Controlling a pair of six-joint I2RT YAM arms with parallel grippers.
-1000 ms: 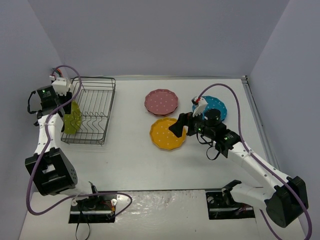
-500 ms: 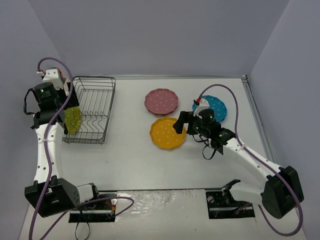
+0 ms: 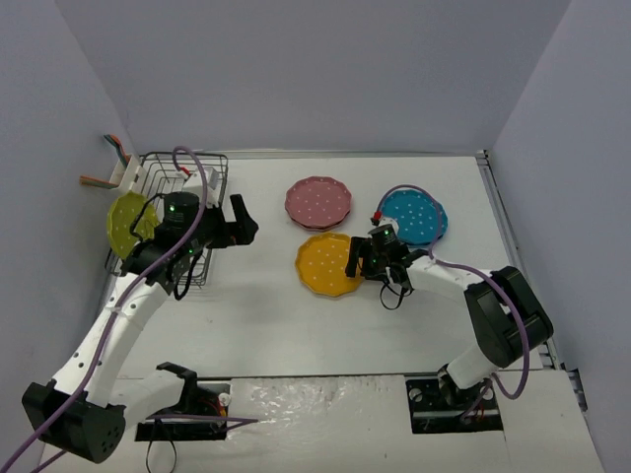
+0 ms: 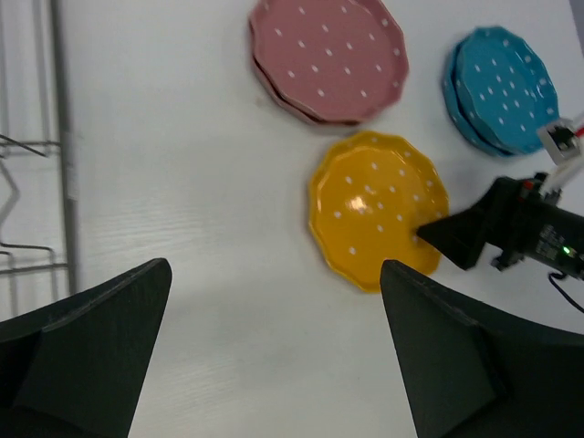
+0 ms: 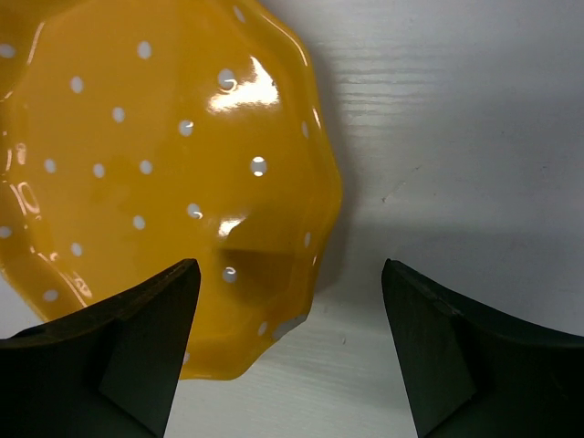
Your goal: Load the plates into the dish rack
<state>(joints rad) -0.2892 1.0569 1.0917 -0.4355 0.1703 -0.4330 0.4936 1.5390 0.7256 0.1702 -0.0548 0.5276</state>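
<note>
- Far left: the lime-yellow plate [image 3: 128,222] stands on edge at the left end of the dish rack [image 3: 212,182], leaning outward. I count it as loaded, though from above I can't tell whether it sits properly between the tines.
- The rack's tines to the right of it show no other plate. My left arm crosses part of the rack, so I can't vouch for every slot.
- The left gripper [image 4: 274,265] hangs just right of the rack, over bare table [image 3: 266,325]. Its claw is spread wide and holds nothing. It is free for the next fetch.
- Centre, far side: the pink plates [image 3: 318,200] lie flat. The wrist view shows two rims stacked, so two are waiting there.
- Just nearer: the orange plate [image 3: 327,264] lies flat on the table, well apart from the rack. This looks like the one I'm going for now.
- The right gripper [image 5: 285,265] is down at that plate's right rim. Its fingers stand apart, one over the dotted face and one over bare table. The rim runs between them, but nothing is clamped or lifted yet.
- Far right: the blue plates [image 3: 416,217] are also stacked two deep and untouched.
- By my reckoning one plate is racked and five are left, so I'm early in the job.
</note>
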